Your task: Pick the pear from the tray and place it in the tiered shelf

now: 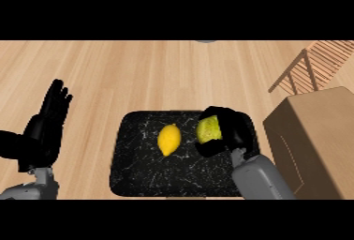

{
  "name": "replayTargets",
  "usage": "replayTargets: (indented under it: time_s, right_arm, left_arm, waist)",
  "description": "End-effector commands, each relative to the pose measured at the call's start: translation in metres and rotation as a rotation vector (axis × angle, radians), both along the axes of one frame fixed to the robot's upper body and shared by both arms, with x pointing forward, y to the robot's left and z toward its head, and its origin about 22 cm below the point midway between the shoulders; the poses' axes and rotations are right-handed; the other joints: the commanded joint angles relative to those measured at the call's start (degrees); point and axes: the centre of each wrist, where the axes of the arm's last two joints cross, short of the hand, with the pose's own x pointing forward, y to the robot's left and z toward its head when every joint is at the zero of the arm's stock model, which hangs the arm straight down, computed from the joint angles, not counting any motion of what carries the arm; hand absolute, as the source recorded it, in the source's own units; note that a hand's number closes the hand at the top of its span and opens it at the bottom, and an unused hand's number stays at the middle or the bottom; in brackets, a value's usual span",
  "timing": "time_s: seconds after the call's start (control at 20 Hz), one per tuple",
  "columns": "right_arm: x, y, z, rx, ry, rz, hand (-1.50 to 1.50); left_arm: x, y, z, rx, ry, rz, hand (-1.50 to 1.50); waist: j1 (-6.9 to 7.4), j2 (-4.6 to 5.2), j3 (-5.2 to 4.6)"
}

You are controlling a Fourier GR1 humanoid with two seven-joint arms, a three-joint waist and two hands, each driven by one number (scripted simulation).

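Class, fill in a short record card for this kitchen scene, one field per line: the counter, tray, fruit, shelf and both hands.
surface: wooden counter
tray: black, marbled, mid-view
pear: yellow-green, over the tray's right side
right hand: fingers curled round the pear
yellow fruit: lies on the tray, left of the pear, apart from the hand
tiered shelf: wooden, right of the tray
left hand: open, fingers up, resting at the left, off the tray
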Motion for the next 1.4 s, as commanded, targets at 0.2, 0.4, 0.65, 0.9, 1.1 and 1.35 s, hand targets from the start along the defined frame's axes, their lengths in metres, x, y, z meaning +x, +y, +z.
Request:
replayTargets:
  time_s: [0.2, 0.4, 0.65, 0.9, 1.1, 1.35]
  right_arm:
    - [-0.01, -0.011, -0.013, -0.053, -0.126, 0.005, 1.5]
    - [-0.01, -0.13, -0.004, -0.339, -0.068, 0.39, 1.5]
    - [-0.023, -0.219, 0.024, -0.408, -0.05, 0.632, 1.5]
    - [-0.027, -0.315, 0.093, -0.301, -0.154, 0.712, 1.5]
    - [-0.033, -0.364, 0.144, -0.036, -0.298, 0.64, 1.5]
    - [-0.045, -0.411, 0.207, 0.066, -0.418, 0.465, 1.5]
  left_arm:
    - [-0.007, -0.005, 0.013, -0.003, 0.001, 0.006, 0.0]
    - [-0.002, 0.008, 0.002, -0.005, -0.003, 0.024, 0.0]
    - [-0.007, 0.012, -0.004, -0.008, -0.004, 0.042, 0.0]
    - [-0.01, 0.004, -0.008, -0.01, 0.012, 0.026, 0.0]
    - [-0.008, 0.006, 0.001, 0.002, -0.011, 0.045, 0.0]
    - [0.0, -0.001, -0.002, 0.003, -0.001, 0.021, 0.0]
  waist:
    - [0.08, 0.31, 0.25]
    - [-1.21, 0.34, 0.35]
    - [-2.24, 0.36, 0.42]
    - [-1.57, 0.35, 0.39]
    - [-2.15, 0.02, 0.3]
    - [-0.74, 0.38, 0.23]
